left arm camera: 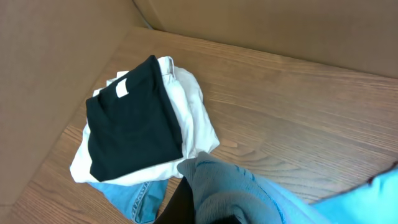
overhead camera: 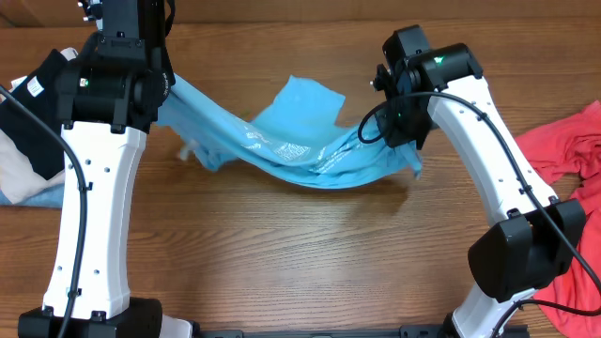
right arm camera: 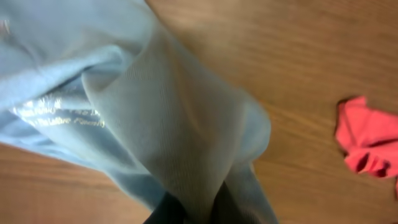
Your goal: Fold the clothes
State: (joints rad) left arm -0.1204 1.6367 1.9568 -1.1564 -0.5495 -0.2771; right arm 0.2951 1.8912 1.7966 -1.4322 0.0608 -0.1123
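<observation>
Sky-blue T-shirt (overhead camera: 300, 155): stretched as a sagging band between the two arms, above the middle of the table (overhead camera: 282, 253). One loose corner stands up behind the band.
Lowest part of the band: whether it touches the wood or hangs just over it cannot be told from overhead.
Lettering (right arm camera: 59, 115): pale print on the chest, creased and blurred; not readable in any view.
Left arm (overhead camera: 99, 188): its wrist housing covers the left end of the blue cloth from above.
Left jaws: closed tight on a bunched fold of the sky-blue T-shirt. In the left wrist view only a dark sliver of one finger (left arm camera: 177, 205) shows under the cloth.
Right arm (overhead camera: 488, 150): its head hides the right end of the band from overhead.
Right jaws: pinched shut on the sky-blue T-shirt; in the right wrist view the cloth narrows into dark fingers at the bottom edge, cut off by the frame.
Coral-red T-shirt (overhead camera: 573, 155): crumpled on the table at the right edge, well apart from the blue one, partly behind the right arm and cut off by the frame.
Stack (left arm camera: 193, 106): folded pieces at the table's left end, a black garment (left arm camera: 134, 124) on a white one, a blue edge (left arm camera: 134, 196) showing beneath. From overhead it is partly hidden by the left arm.
</observation>
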